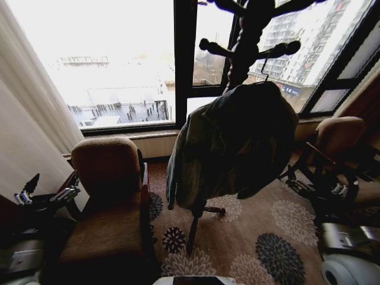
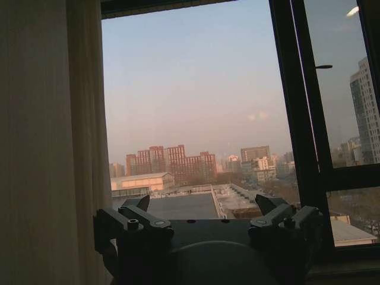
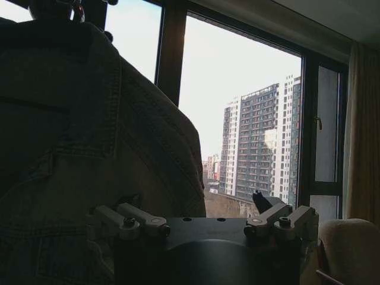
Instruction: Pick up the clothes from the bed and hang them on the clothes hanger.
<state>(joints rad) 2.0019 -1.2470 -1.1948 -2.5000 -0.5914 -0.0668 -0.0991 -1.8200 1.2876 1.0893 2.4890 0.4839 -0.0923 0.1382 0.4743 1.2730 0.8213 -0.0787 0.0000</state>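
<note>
Black wrist housings, rounded, behind each pair of jaws. Left gripper (image 2: 202,205): dark pointed fingertips (image 2: 143,203), grey linkage bars fixed with silver screws. Right gripper (image 3: 196,208): same grey links and screws. White rounded casings low at the body.

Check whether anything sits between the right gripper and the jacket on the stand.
Nothing visible does. The denim jacket hangs on the coat stand; the right gripper sits open just beside its hem, over bare carpet.

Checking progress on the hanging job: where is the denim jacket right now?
In the head view the denim jacket hangs on the coat stand before the window, right of the brown armchair.
</note>
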